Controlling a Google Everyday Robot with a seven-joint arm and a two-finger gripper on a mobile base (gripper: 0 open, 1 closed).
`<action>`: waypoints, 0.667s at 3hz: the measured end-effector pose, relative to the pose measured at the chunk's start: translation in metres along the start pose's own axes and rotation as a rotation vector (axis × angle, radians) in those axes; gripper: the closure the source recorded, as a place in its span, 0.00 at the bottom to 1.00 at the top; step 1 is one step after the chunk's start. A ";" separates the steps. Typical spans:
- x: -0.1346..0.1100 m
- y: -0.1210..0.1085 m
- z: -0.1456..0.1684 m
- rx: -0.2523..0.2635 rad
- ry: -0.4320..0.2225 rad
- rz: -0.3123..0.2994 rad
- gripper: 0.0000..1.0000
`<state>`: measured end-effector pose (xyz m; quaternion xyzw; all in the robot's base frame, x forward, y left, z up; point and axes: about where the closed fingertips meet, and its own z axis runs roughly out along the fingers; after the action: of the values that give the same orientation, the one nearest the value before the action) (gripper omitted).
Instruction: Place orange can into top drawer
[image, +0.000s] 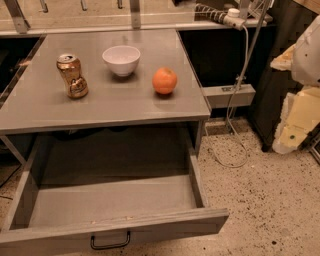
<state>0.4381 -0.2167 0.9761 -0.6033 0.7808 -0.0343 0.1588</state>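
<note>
Right now the orange can (72, 76) is standing upright near the left edge of the counter (115, 107), beside the white bowl (121, 59) and the orange fruit (164, 80). The top drawer (112, 202) is hanging open below the counter's front edge, likely so the can can drop in. The gripper (297, 120) is hovering beyond the right edge, well apart from the can. It is wide open.
</note>
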 end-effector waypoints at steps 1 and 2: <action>0.000 0.000 0.000 0.000 0.000 0.000 0.00; -0.006 -0.002 -0.001 0.011 -0.017 0.007 0.00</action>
<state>0.4409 -0.2117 0.9787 -0.6000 0.7813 -0.0330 0.1688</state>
